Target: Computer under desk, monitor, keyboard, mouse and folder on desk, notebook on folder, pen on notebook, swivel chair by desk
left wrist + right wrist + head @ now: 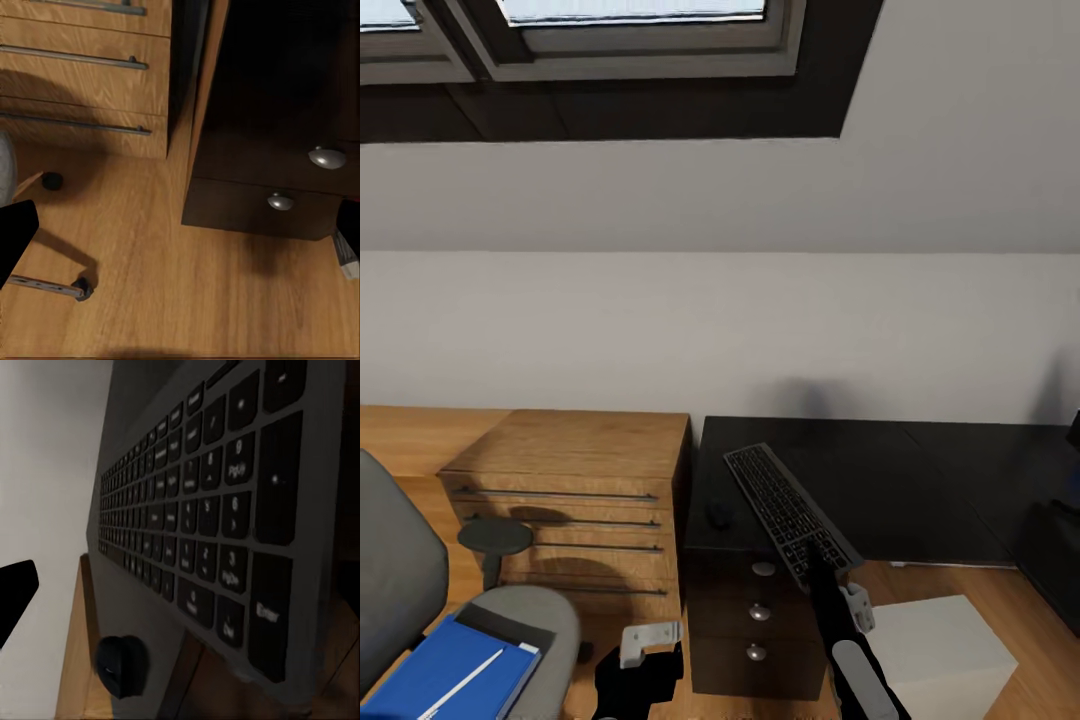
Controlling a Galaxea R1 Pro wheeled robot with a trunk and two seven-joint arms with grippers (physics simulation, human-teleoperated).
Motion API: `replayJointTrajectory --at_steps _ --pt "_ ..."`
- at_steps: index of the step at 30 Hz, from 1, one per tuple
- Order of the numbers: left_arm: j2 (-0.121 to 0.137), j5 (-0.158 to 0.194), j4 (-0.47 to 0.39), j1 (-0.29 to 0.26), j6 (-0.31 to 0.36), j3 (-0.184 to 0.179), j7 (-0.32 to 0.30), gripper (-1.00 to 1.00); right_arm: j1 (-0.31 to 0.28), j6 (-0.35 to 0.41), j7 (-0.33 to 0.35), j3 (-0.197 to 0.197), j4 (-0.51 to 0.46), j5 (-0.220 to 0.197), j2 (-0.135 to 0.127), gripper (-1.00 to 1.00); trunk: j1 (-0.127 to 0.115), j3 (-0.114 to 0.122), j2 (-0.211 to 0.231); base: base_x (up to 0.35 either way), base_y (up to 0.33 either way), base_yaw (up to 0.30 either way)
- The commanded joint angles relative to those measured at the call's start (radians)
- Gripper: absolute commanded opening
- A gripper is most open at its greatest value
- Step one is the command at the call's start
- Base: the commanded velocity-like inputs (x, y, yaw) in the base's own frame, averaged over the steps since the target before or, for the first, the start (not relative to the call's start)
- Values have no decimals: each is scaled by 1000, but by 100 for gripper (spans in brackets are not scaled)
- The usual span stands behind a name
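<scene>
Open at the near end of the keyboard (790, 512), my right gripper (812, 556) is not holding it; the keyboard lies on the desk (920, 480), its far end reaching over the black top. My left gripper (645, 640) hangs low before the desk's drawer unit (758, 625); whether its fingers are apart I cannot tell. Left of the desk, the swivel chair (420, 600) carries the folder (450, 665), with the notebook (505, 625) and pen (460, 685) on it. On the desk's left part sits the mouse (720, 513), beside the keyboard. The dresser (575, 500) stands beside the desk.
</scene>
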Motion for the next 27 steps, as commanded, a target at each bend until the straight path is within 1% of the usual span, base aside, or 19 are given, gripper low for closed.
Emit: replayJointTrajectory --at_steps 1,21,27 --pt "0 8 -2 0 2 -1 7 100 -1 -1 8 -2 1 -10 1 100 -4 2 7 -254 0 0" --pt "0 8 -3 0 2 3 7 100 -1 -1 8 -1 4 -8 1 100 -81 65 147 -330 0 0" --pt "1 8 1 0 3 9 7 100 -1 -5 11 3 6 7 -4 100 -104 84 189 -330 0 0"
